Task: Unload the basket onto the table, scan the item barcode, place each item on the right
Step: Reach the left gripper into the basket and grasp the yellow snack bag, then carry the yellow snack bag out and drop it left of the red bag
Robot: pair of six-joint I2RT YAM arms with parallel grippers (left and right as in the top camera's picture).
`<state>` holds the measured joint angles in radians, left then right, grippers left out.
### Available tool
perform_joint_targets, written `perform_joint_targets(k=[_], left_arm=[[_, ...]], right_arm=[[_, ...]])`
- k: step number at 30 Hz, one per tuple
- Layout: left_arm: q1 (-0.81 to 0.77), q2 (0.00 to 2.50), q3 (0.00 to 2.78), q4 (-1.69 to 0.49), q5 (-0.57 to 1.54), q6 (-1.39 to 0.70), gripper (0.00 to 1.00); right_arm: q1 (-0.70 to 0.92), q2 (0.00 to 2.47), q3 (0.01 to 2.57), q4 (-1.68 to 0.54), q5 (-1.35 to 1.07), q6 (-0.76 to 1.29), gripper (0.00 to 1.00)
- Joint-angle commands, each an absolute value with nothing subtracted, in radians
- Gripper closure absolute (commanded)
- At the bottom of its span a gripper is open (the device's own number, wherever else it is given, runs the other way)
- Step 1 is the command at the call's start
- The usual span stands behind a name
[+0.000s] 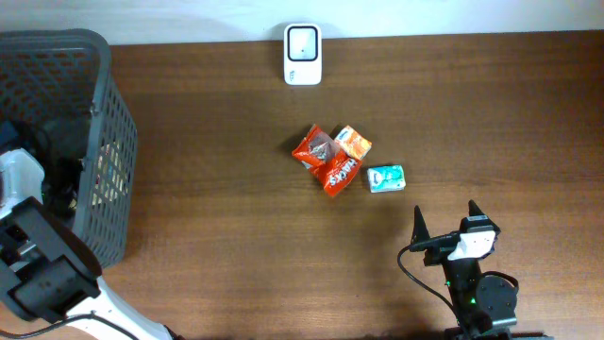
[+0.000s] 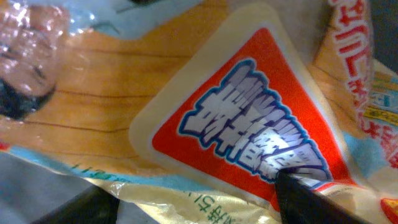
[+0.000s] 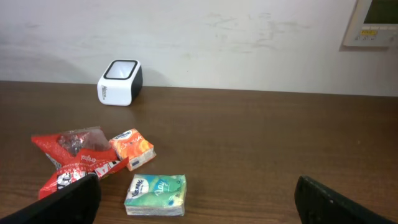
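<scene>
Three items are already out on the table: left gripper is down in the basket against an orange snack bag, can't tell if it's gripped, and right gripper sits wide open, empty.

We hang close over a glossy plastic snack pack.
Its wood-grain orange wrapper carries a cream-edged red triangular label with white, blue-outlined lettering, filling most of our frame. A dark fingertip of our left gripper overlaps the label's lower corner; we cannot tell whether the jaws grip. Another part of the same pack, with red characters, lies at the right edge, and crinkled clear film at top left.
</scene>
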<state>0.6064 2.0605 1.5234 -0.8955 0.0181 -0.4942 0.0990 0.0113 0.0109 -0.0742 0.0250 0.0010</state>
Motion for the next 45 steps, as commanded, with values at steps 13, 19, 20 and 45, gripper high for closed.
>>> perform_joint_targets(k=[13, 19, 20, 45], left_arm=[[0.599, 2.008, 1.522, -0.914, 0.143, -0.388, 1.0], [0.599, 1.633, 1.536, -0.905, 0.143, -0.388, 1.0], [0.599, 1.581, 1.536, -0.901, 0.143, -0.388, 1.0], [-0.415, 1.818, 1.536, -0.801, 0.111, 0.1, 1.0]], right_arm=[[0.096, 0.006, 0.006, -0.081, 0.03, 0.008, 0.02], [0.096, 0.006, 0.006, -0.081, 0.03, 0.008, 0.02], [0.096, 0.006, 0.006, -0.081, 0.03, 0.008, 0.02], [0.096, 0.006, 0.006, -0.081, 0.03, 0.008, 0.02]])
